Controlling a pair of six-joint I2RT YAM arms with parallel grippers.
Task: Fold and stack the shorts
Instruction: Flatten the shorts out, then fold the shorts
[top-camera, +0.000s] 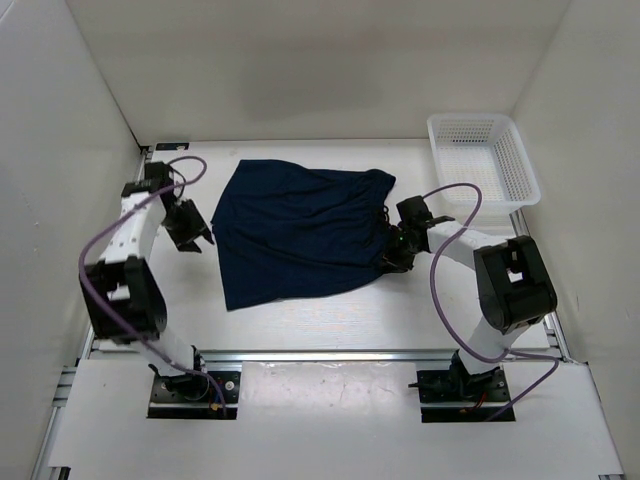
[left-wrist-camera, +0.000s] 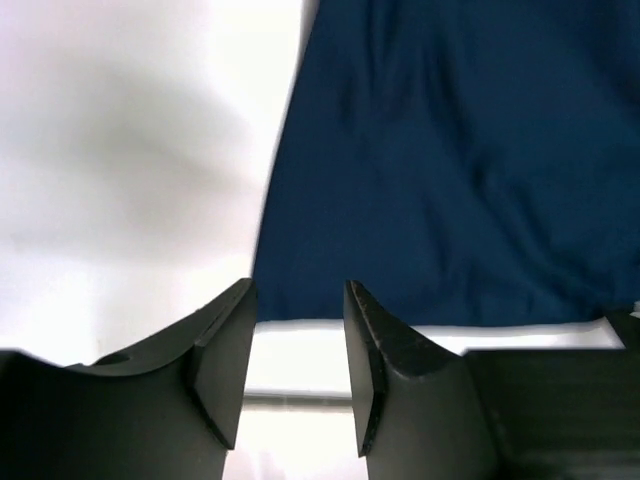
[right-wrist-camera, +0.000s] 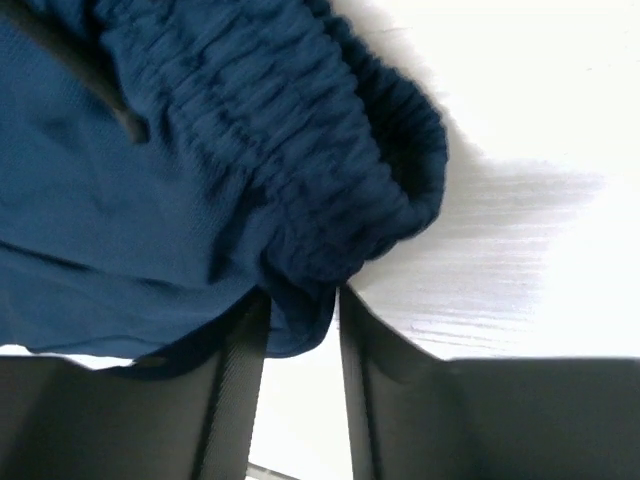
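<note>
**Navy shorts spread mid-table, right gripper on the waistband**

Top view: the shorts (top-camera: 300, 235) lie spread on the white table (top-camera: 330, 320), a soft, dark navy cloth with gentle creases and the gathered waistband along their right edge. The left gripper (top-camera: 190, 232) sits just beside their left edge, its arm bent back in a tight elbow. The right gripper (top-camera: 393, 255) meets the waistband's near corner, its arm folded low. A white plastic mesh basket (top-camera: 483, 160) stands at the far right corner, well apart from the cloth.

Left wrist view: the left gripper (left-wrist-camera: 298, 300) has its two black, wedge-shaped fingers (left-wrist-camera: 225, 360) apart with only bare table between them. The shorts (left-wrist-camera: 460, 160) lie smooth ahead and to the right.

Right wrist view: the right gripper (right-wrist-camera: 302, 295) has its fingers parted around a puckered fold of the shorts (right-wrist-camera: 200, 170) below the ribbed elastic waistband, which bulges over the fingers and throws a shadow on the table (right-wrist-camera: 530, 200).
</note>
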